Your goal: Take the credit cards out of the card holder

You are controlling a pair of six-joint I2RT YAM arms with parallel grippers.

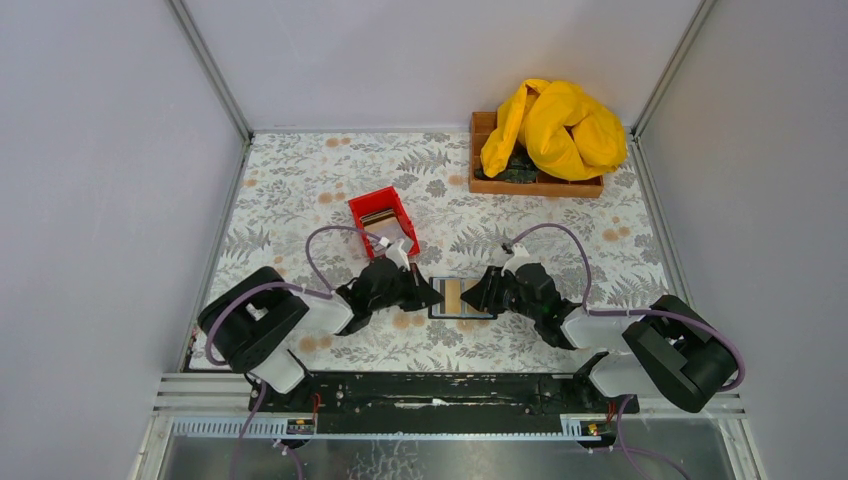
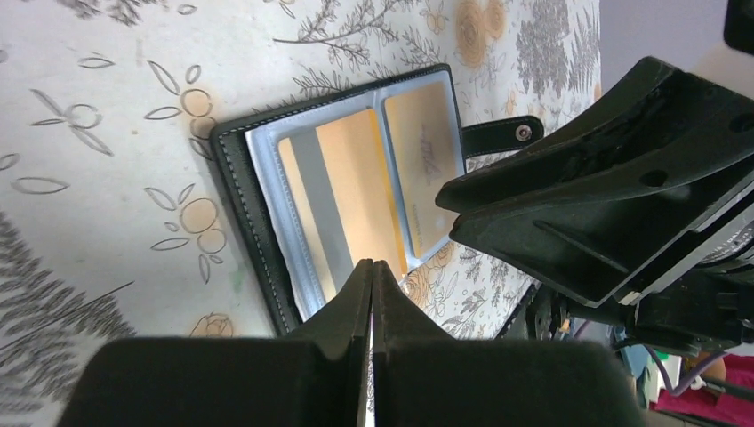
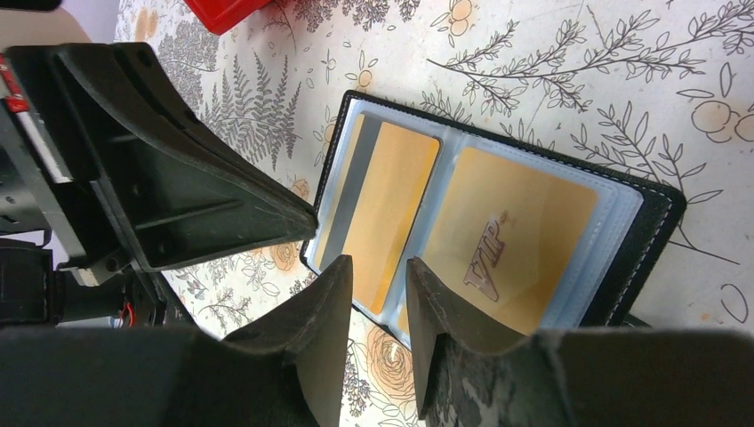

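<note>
Two gold cards (image 3: 384, 209) sit sleeved in one open holder (image 1: 462, 298), which lies between the arms. The left gripper (image 2: 372, 267) is closed and empty, its tips at the holder's edge. The right gripper (image 3: 378, 265) is half open over the cards, gripping nothing. One red bin (image 1: 383, 222) and one tray (image 1: 530, 187) stand on the floral table (image 1: 300, 180), between grey walls (image 1: 100, 150).

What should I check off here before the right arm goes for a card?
1. The card holder lies open: ok.
2. The striped card and the VIP card show in their sleeves: ok.
3. The left gripper is shut at the holder's edge: ok.
4. It pins the holder down: cannot tell.
5. The right gripper is open and empty: ok.
6. A card sits between its jaws: not ok.
</note>
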